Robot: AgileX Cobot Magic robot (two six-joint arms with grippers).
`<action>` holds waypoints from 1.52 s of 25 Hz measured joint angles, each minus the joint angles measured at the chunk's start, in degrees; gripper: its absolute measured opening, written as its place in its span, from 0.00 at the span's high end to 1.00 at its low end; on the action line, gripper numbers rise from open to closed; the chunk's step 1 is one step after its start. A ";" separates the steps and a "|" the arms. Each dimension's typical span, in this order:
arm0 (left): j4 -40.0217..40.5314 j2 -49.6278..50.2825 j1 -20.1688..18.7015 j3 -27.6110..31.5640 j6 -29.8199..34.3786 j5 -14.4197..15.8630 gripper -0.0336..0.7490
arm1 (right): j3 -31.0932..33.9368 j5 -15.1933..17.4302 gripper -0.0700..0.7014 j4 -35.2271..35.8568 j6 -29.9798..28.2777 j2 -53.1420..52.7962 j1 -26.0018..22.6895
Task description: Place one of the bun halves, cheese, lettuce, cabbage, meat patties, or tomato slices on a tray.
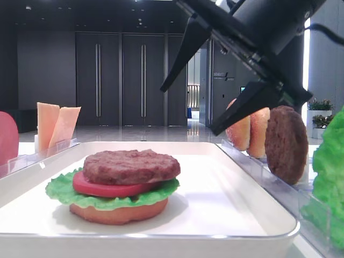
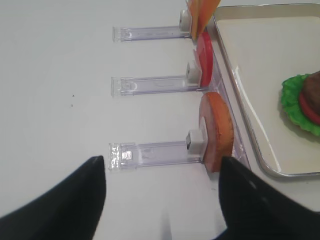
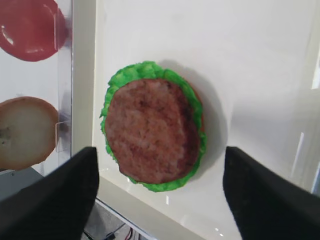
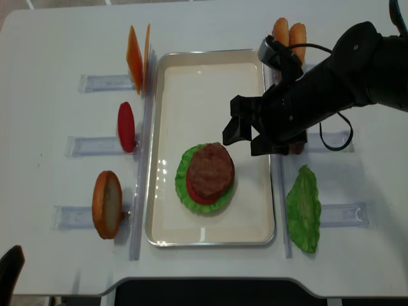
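Observation:
On the white tray [image 4: 210, 70] sits a stack: bun half [image 1: 118, 212], lettuce [image 4: 183, 185], tomato slice [image 1: 107, 188], and a meat patty [image 4: 211, 167] on top. My right gripper [image 4: 245, 137] hangs open above the tray, just up and right of the stack, with nothing between its fingers. In the right wrist view the patty [image 3: 150, 127] lies between and ahead of the spread fingers [image 3: 55, 195]. My left gripper [image 2: 161, 162] stands open and empty over bare table, beside a bun half [image 2: 217, 130] standing in its rack.
Clear racks flank the tray. On the left they hold cheese [image 4: 135, 57], a tomato slice [image 4: 126, 126] and a bun half [image 4: 107, 204]. On the right are bun halves [image 4: 288, 32], a meat patty [image 1: 285, 142] and lettuce [image 4: 305, 207].

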 joint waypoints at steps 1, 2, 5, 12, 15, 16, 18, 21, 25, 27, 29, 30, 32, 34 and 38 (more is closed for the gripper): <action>0.00 0.00 0.00 0.00 0.00 0.00 0.27 | -0.72 0.32 0.26 -2.46 1.98 -0.58 0.00; 0.00 0.00 0.00 0.00 0.00 0.00 0.27 | -1.38 1.42 0.26 -4.93 4.50 -1.19 0.00; 0.00 0.00 0.00 0.00 0.00 0.00 0.27 | -3.87 2.86 0.26 -11.90 11.61 -2.81 0.00; 0.00 0.00 0.00 0.00 0.00 0.00 0.27 | -9.30 9.73 0.26 -31.23 27.93 -5.75 0.00; -0.04 0.00 0.00 0.00 0.00 0.00 0.27 | -11.39 13.69 0.26 -38.67 32.86 -6.20 0.00; -0.04 0.00 0.00 0.00 0.00 0.00 0.27 | -12.47 15.52 0.26 -41.28 34.46 -6.25 0.00; -0.04 0.00 0.00 0.00 0.00 0.00 0.27 | -14.04 17.90 0.26 -45.65 36.38 -6.25 0.00; -0.04 0.00 0.00 0.00 0.00 0.00 0.27 | -16.07 21.54 0.26 -49.14 37.51 -6.25 0.00; -0.04 0.00 0.00 0.00 0.00 0.00 0.27 | -17.47 24.17 0.26 -51.65 37.82 -6.25 0.00; -0.04 0.00 0.00 0.00 0.00 0.00 0.27 | -17.65 25.54 0.26 -53.07 37.82 -6.25 -0.19; -0.04 0.00 0.00 0.00 0.00 0.00 0.27 | -17.81 26.65 0.27 -53.75 37.75 -6.26 -1.30; -0.04 0.00 0.00 0.00 0.00 0.00 0.27 | -17.81 27.21 0.28 -53.93 37.44 -6.26 -2.02; -0.04 0.00 0.00 0.00 0.00 0.00 0.27 | -17.81 28.30 0.29 -54.01 35.98 -6.26 -4.28; -0.04 0.00 0.00 0.00 0.00 0.00 0.27 | -17.81 29.03 0.30 -54.09 34.28 -6.26 -6.78; -0.04 0.00 0.00 0.00 0.00 0.00 0.27 | -17.81 29.15 0.30 -54.08 30.24 -6.26 -12.55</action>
